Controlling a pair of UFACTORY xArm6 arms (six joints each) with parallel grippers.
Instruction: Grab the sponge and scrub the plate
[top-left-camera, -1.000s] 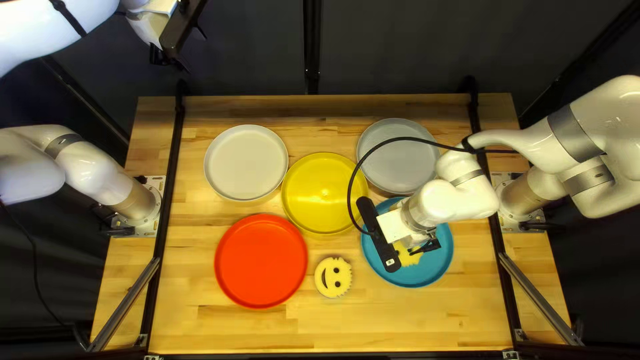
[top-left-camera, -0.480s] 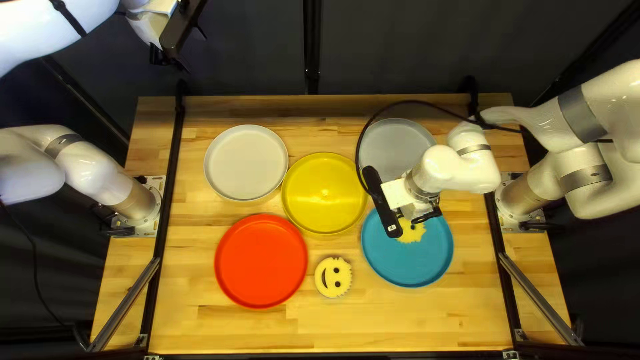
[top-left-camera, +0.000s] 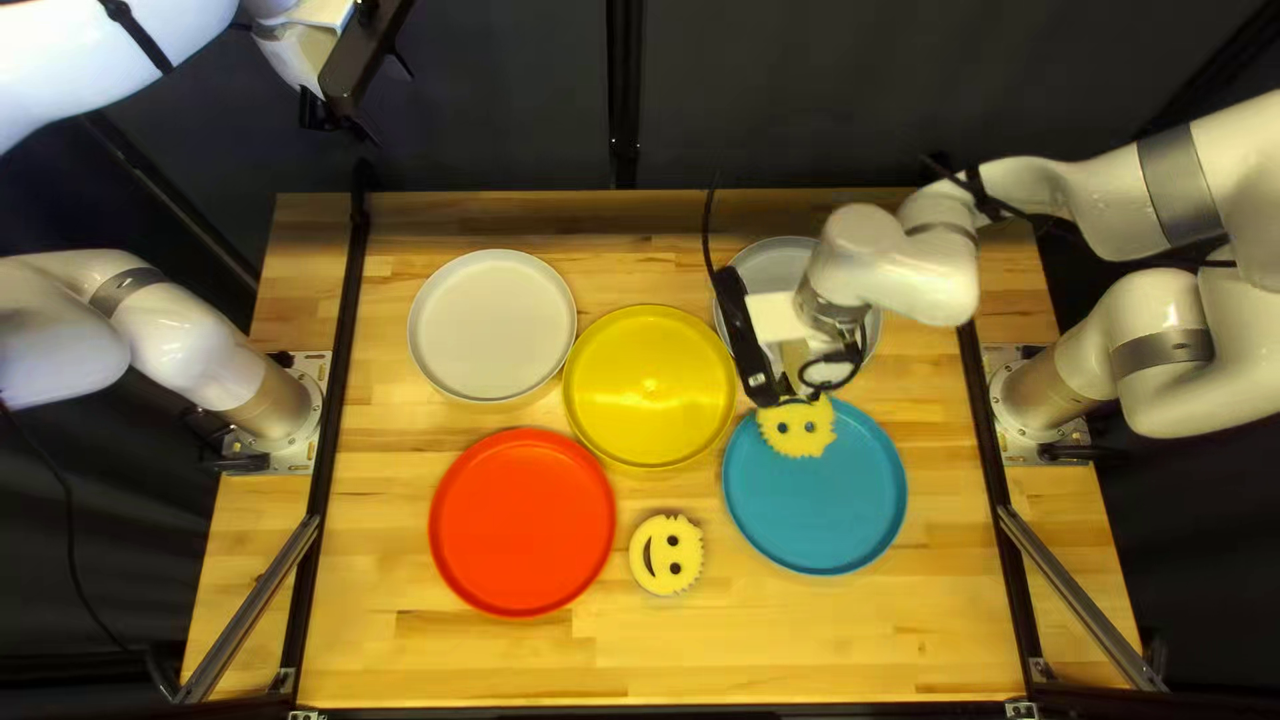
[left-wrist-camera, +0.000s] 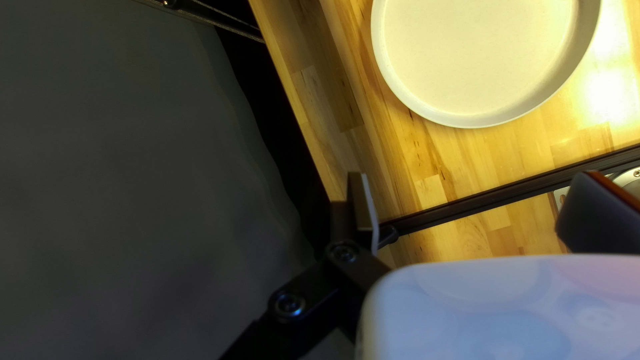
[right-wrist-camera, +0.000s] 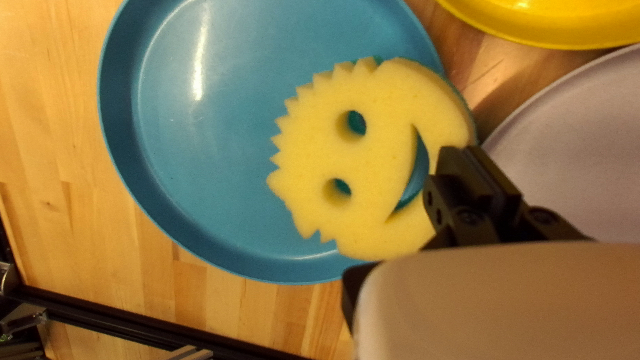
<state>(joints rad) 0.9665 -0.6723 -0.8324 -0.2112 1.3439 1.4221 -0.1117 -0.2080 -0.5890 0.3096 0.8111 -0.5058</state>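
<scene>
Wooden table (top-left-camera: 934, 640) beneath, our right arm (top-left-camera: 1067, 200) reaches inward, its gripper (top-left-camera: 800, 390) angled down and clamped on the roughly round sponge (right-wrist-camera: 380, 157), whose spiky edge faces the table's near side.

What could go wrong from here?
Sponge overlaps the blue plate's rim beside the gray plate; further travel that way could carry it off.
Right gripper sits at the sponge's smile-side edge, so scrubbing might pivot it.
</scene>
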